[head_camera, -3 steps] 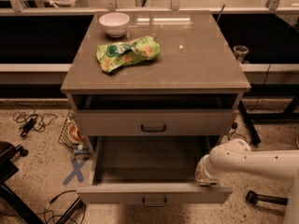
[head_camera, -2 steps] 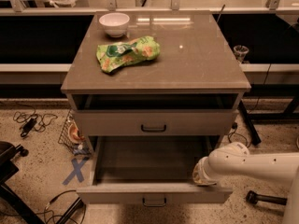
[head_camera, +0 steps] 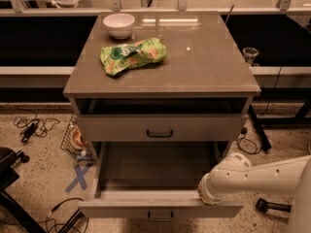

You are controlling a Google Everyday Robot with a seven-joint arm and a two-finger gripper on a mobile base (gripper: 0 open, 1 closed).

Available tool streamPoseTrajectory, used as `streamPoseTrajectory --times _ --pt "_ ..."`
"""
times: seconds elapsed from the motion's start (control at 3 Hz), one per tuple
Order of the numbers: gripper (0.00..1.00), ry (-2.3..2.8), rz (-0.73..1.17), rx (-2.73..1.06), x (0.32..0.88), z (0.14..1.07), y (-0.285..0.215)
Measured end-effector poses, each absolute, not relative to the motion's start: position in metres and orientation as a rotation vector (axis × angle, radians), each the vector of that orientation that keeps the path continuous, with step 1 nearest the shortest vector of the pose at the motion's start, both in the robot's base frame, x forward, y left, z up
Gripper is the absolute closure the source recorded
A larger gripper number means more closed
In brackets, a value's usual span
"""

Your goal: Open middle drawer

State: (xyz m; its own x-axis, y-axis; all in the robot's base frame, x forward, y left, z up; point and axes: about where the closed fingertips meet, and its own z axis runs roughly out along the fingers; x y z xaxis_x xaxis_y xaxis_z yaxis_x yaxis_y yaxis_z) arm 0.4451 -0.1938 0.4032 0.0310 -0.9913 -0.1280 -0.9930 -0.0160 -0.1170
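Observation:
The middle drawer [head_camera: 146,171] is pulled well out of the grey-taupe cabinet, and its plain grey inside is bare. Its low front [head_camera: 121,208] faces me, with a small black bar handle [head_camera: 160,216] at centre. My gripper [head_camera: 200,197] is at the end of the white arm [head_camera: 262,178] that reaches in from the right. It sits at the right part of the drawer's front edge, right of the handle. The wrist hides the fingers.
The drawer above [head_camera: 159,128] is shut, with a dark gap over it. On the cabinet top [head_camera: 204,57] lie a white bowl [head_camera: 119,24] and a green chip bag [head_camera: 132,56]. Cables, a wire basket [head_camera: 73,140] and a blue X mark [head_camera: 77,177] are on the floor at left.
The middle drawer has come out a little further toward me. The arm's end has moved with it, slightly left and toward the front.

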Motion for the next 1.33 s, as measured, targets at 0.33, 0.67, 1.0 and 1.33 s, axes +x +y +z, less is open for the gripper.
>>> streamPoseTrajectory --times 0.33,0.67,1.0,1.33 --pt "1.00 2.087 0.037 -2.115 0.439 0.401 -0.191" --pt "1.00 2.158 0.155 -2.071 0.401 0.389 -0.174" --pt "0.98 2.158 0.157 -2.072 0.402 0.389 -0.174" --pt "0.76 2.158 0.159 -2.073 0.401 0.389 -0.174"
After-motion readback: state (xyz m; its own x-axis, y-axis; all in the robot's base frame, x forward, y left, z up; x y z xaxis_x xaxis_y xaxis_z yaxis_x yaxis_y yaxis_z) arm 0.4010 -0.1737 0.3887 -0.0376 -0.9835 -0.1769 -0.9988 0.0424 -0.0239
